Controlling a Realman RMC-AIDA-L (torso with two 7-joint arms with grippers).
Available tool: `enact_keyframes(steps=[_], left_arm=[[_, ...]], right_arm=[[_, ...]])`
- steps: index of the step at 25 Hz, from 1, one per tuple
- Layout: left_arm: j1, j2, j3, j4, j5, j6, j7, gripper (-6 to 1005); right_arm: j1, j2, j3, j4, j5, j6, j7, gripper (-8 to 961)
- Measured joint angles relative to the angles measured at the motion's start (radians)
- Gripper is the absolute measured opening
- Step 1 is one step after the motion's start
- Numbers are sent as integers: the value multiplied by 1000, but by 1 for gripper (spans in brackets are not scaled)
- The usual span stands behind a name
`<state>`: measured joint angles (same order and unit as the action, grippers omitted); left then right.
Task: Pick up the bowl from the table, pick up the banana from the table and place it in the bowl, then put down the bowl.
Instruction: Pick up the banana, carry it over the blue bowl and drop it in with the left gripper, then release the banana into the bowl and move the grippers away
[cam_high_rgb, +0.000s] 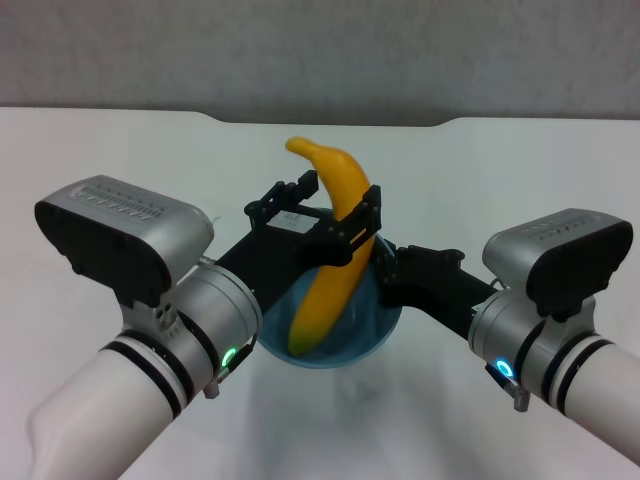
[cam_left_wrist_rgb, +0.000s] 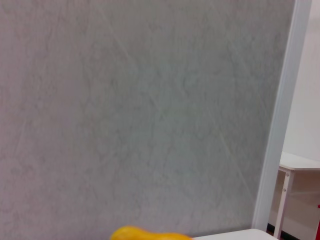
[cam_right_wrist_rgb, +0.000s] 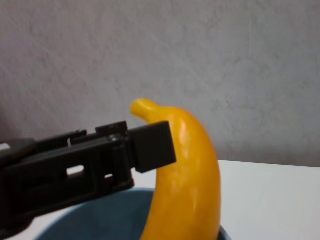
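The yellow banana (cam_high_rgb: 328, 290) stands steeply with its lower end inside the light-blue bowl (cam_high_rgb: 345, 352) and its tip pointing up and away. My left gripper (cam_high_rgb: 335, 212) is shut on the banana's upper half. One of its black fingers (cam_right_wrist_rgb: 150, 145) shows against the banana (cam_right_wrist_rgb: 190, 170) in the right wrist view. My right gripper (cam_high_rgb: 386, 270) is shut on the bowl's right rim. The bowl's inside (cam_right_wrist_rgb: 100, 220) shows in the right wrist view. The banana's tip (cam_left_wrist_rgb: 145, 234) shows in the left wrist view.
The white table (cam_high_rgb: 520, 170) spreads all around the bowl, with a shallow notch in its far edge (cam_high_rgb: 330, 122) and a grey wall behind. Both forearms fill the near corners of the head view. A second white table (cam_left_wrist_rgb: 300, 162) shows in the left wrist view.
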<state>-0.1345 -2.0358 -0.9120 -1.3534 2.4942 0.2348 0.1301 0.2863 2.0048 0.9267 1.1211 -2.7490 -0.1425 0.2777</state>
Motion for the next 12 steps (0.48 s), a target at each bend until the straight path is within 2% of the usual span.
enact_keyframes(steps=[5,7,12], left_arm=[[2,-1,0,5,0,4,-4,688],[5,-1,-1,5,0,9,-4,767],[21,4,-33,1,1,10,0,767]], right_arm=[[-2,0,5,4,0,0,0,40],[-3,0,5,5,0,0,0,40],[-18,-2,24,15,-2,46,-3,40]])
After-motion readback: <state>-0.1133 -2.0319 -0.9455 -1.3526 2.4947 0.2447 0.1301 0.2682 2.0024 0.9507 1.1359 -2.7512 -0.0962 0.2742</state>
